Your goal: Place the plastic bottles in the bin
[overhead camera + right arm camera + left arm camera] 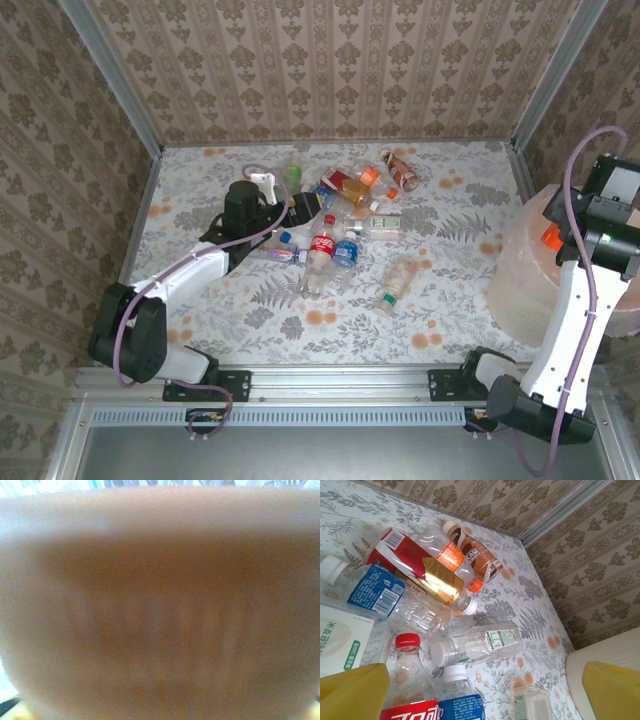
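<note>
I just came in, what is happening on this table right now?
Two robot arms are to put plastic bottles into the bin. The left fingers are open above the pile, which lies on the table, and hold nothing. The right arm reaches over the bin at the right side; its wrist view is blurred, but it holds a bottle.

The table (pixel 450 300) is white, printed with grey ferns and orange blossoms. The walls (pixel 330 70) carry beige damask. At six o'clock among the plastic bottles (pixel 345 186), a red-labelled Coca-Cola bottle (pixel 321 250) adjoins a blue-labelled bottle (pixel 346 252). The bin (pixel 520 275) is pale pink.
</note>
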Motion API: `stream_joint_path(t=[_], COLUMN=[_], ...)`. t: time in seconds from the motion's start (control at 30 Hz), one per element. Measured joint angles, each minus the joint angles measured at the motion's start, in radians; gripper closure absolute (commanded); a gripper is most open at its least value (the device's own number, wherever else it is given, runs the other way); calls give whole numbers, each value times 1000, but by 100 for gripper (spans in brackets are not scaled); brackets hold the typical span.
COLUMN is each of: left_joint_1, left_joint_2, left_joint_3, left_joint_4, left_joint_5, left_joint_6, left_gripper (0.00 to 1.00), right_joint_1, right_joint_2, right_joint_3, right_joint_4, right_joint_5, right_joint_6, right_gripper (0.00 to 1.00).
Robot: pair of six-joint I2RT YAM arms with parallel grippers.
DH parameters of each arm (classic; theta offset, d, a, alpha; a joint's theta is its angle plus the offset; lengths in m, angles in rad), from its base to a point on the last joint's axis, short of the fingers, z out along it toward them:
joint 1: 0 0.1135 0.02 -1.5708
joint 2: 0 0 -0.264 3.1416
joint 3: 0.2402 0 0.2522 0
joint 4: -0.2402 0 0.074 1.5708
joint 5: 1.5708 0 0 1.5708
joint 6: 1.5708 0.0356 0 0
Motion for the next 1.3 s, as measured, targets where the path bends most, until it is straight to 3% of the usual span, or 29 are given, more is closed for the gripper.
stream_joint_path(t=[0.23,0.67,1.3], left_joint_1=[0,0,5], left_joint_2=[-11,-24,-65], left_joint_3=[1,1,0], left_joint_4=[-50,-54,-135], left_joint_5=[-46,-101,-219], left_joint_6=[18,18,18], left_gripper=[0,0,0], right_joint_1=[-7,-11,-12], right_joint_2=[4,22,-21], right_joint_3=[-127,-200,-276], right_joint_4=[-5,134,211], right_joint_5=[-79,-250,-319], right_joint_6=[11,34,122], right_gripper=[63,61,22])
